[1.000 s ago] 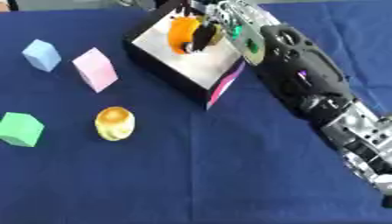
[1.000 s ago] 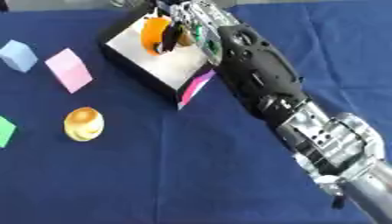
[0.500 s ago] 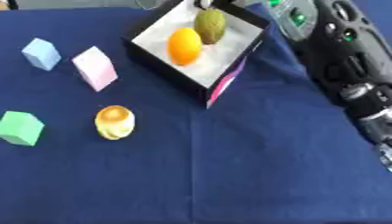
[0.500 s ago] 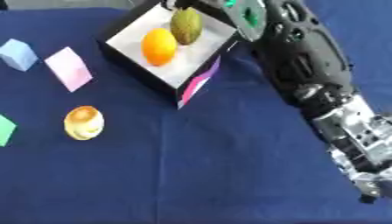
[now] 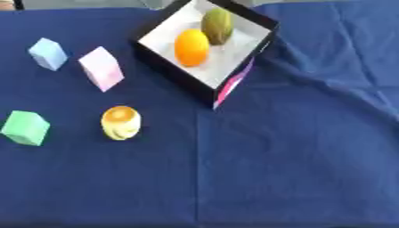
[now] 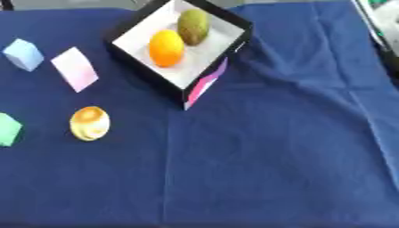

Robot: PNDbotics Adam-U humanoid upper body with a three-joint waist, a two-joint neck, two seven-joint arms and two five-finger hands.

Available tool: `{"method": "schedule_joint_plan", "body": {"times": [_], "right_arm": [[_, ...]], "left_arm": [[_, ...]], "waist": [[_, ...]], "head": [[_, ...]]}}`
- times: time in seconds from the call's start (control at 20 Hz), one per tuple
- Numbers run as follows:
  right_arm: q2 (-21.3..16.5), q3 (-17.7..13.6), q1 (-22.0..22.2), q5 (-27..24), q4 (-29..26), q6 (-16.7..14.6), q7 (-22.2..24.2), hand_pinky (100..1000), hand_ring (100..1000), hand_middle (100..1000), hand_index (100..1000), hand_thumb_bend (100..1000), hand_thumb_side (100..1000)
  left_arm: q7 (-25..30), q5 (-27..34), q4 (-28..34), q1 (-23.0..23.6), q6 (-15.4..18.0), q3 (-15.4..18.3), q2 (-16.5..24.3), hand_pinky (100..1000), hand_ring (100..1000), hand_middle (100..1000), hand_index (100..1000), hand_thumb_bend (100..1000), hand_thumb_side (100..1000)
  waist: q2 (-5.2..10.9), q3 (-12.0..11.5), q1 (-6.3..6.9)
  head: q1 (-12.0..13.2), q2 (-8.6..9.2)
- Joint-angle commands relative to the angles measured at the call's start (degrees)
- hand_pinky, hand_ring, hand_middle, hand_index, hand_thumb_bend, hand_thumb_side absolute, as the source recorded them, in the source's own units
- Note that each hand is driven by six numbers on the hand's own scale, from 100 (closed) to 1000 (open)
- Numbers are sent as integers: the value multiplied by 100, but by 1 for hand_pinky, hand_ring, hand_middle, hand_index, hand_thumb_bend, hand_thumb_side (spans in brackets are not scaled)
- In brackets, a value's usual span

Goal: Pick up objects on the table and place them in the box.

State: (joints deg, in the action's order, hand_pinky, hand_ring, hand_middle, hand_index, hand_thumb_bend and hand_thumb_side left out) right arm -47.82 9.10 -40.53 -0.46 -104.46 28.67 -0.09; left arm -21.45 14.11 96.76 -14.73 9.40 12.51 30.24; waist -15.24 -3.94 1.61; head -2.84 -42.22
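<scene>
A black box with a white inside stands at the top centre of the blue cloth. In it lie an orange and a greenish-brown fruit, side by side. On the cloth to the left are a light blue block, a pale pink block, a green block and a round yellow object. Neither hand shows; only a sliver of the right arm appears at the upper right edge of the right eye view.
A pink and purple print is on the box's side at the near corner. The blue cloth covers the whole table, with folds on the right side.
The right arm, which was over the box, has drawn back up and to the right out of view. The greenish-brown fruit now lies in the box beside the orange.
</scene>
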Motion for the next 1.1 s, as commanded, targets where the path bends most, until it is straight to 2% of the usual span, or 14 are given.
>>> {"method": "schedule_joint_plan", "body": {"times": [0.05, 0.2, 0.25, 0.3, 0.45, 0.6, 0.7, 0.75, 0.9, 1.1], "right_arm": [[-232, -464, 483, -1056, -604, -177, -1057, 784, 781, 700, 807, 311, 343], [-4, -700, 1100, -1779, -817, -591, -1901, 779, 776, 692, 798, 292, 335], [85, -752, 1254, -1962, -848, -738, -2148, 779, 777, 696, 799, 232, 346], [192, -801, 1387, -2113, -861, -889, -2383, 780, 778, 697, 800, 225, 380], [435, -869, 1649, -2340, -802, -1251, -2902, 786, 789, 711, 811, 113, 506], [634, -902, 1777, -2440, -637, -1415, -3180, 791, 797, 723, 825, 100, 575], [757, -905, 1831, -2456, -483, -1475, -3276, 790, 798, 727, 829, 131, 528], [813, -900, 1852, -2455, -394, -1494, -3297, 787, 795, 722, 824, 220, 442], [925, -906, 1912, -2466, -201, -1550, -3317, 782, 787, 712, 813, 239, 428], [941, -917, 1949, -2545, -88, -1546, -3398, 779, 784, 709, 809, 253, 429]], "left_arm": [[15, -84, 46, -103, 14, 40, 349, 786, 739, 741, 843, 123, 779], [199, -287, -15, -197, -6, -61, 686, 791, 743, 742, 850, 125, 728], [329, -411, -48, -236, -13, -104, 850, 794, 747, 744, 854, 138, 686], [505, -580, -85, -278, -16, -161, 1058, 798, 753, 749, 861, 162, 626], [1239, -1139, -237, -428, -3, -356, 1698, 812, 774, 762, 876, 257, 511], [2104, -1494, -458, -602, 72, -580, 2317, 827, 798, 781, 887, 336, 480], [2664, -1598, -627, -716, 157, -731, 2651, 840, 820, 805, 897, 385, 467], [2961, -1637, -719, -771, 216, -818, 2806, 850, 836, 816, 899, 426, 455], [3913, -1723, -956, -894, 422, -1075, 3201, 865, 858, 805, 890, 528, 440], [4924, -1972, -1120, -1077, 615, -1369, 3507, 884, 882, 804, 851, 636, 391]], "waist": [[123, 11, 18], [113, 27, 50], [114, 31, 60], [117, 36, 70], [127, 36, 85], [137, 31, 97], [140, 29, 96], [141, 28, 94], [139, 28, 86], [141, 36, 72]], "head": [[126, 55], [204, 73], [225, 76], [242, 74], [255, 57], [285, 62], [289, 73], [289, 80], [294, 91], [321, 96]]}}
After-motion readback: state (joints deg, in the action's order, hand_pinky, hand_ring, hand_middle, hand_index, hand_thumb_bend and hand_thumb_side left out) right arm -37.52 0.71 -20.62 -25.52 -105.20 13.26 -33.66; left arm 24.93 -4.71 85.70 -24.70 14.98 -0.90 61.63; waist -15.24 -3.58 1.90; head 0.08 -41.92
